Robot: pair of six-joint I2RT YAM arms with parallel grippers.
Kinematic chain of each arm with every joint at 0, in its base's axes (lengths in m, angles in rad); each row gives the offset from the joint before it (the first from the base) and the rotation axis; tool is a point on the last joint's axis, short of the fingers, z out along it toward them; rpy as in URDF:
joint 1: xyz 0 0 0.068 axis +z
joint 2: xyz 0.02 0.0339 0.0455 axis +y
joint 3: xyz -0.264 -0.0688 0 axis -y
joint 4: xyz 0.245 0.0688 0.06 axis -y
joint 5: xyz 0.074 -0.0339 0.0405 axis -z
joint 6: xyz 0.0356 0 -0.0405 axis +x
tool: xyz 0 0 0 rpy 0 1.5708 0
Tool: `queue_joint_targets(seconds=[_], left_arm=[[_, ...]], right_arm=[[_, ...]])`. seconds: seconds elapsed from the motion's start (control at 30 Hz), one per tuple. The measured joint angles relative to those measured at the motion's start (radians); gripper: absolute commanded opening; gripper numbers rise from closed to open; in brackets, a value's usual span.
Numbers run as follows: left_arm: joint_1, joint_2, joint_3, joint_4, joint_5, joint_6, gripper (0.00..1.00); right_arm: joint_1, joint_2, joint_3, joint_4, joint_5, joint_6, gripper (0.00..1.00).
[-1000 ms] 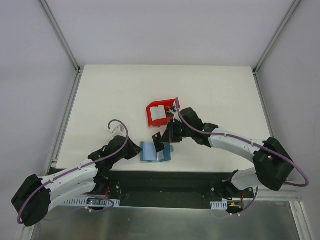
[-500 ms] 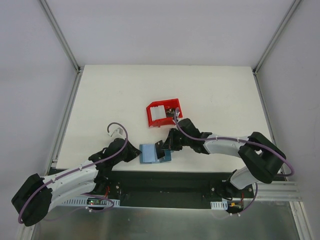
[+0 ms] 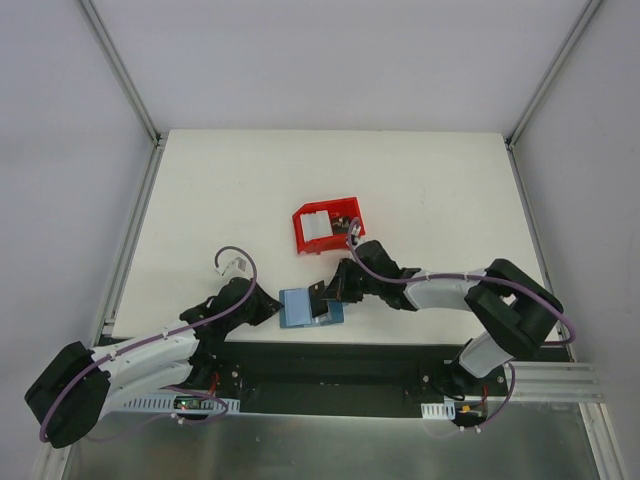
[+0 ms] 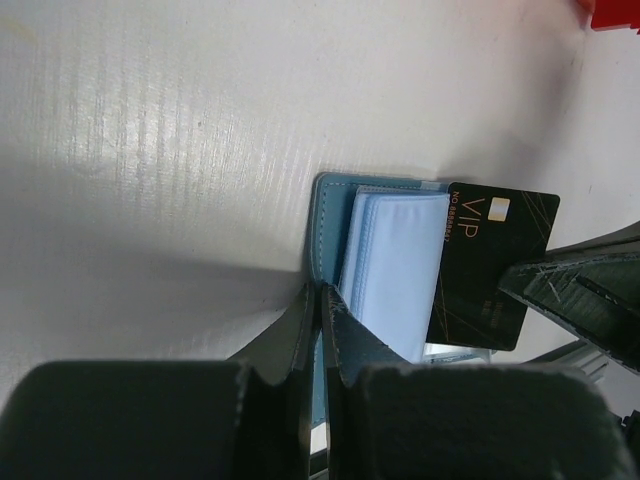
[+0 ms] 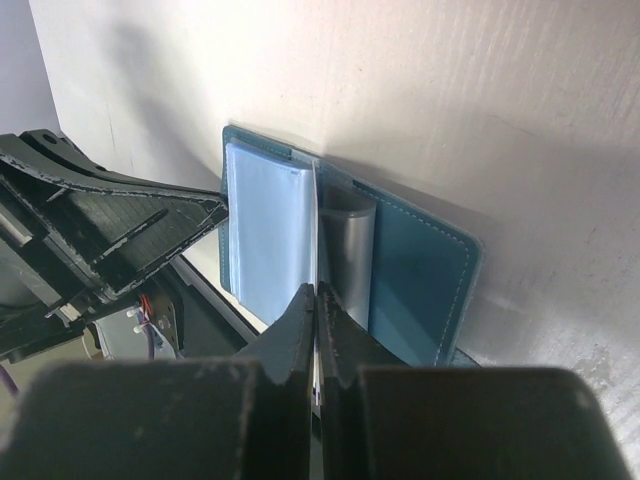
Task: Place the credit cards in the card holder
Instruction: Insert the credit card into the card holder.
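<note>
- Wallet (image 3: pixel 298 308) lies spread open at the 6 o'clock edge of the table (image 3: pixel 220 200), pale blue pockets facing up.
- Dark card (image 4: pixel 490 265) sits over the wallet's 3 o'clock half, one long edge against the pockets.
- Right pincer (image 5: pixel 316 300), closed tight, grips that card, reaching in from 2 o'clock.
- Left pincer (image 4: pixel 318 320), also closed, pinches the wallet's 9 o'clock rim.
- Red bin (image 3: pixel 300 222) stands at 12 o'clock from the wallet, apart from it, with a pale card (image 3: pixel 317 231) inside.
</note>
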Motion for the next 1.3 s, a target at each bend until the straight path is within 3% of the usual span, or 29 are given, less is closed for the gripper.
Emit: queue_joint_targets(seconds=[0.77, 1.3], left_arm=[[0.0, -0.003, -0.01, 0.014, -0.002, -0.008, 0.0], [0.0, -0.029, -0.025, 0.014, -0.002, -0.016, 0.0]], right_arm=[[0.018, 0.048, -0.077, 0.188, -0.031, 0.131, 0.0], [0.029, 0.077, -0.09, 0.229, -0.05, 0.163, 0.0]])
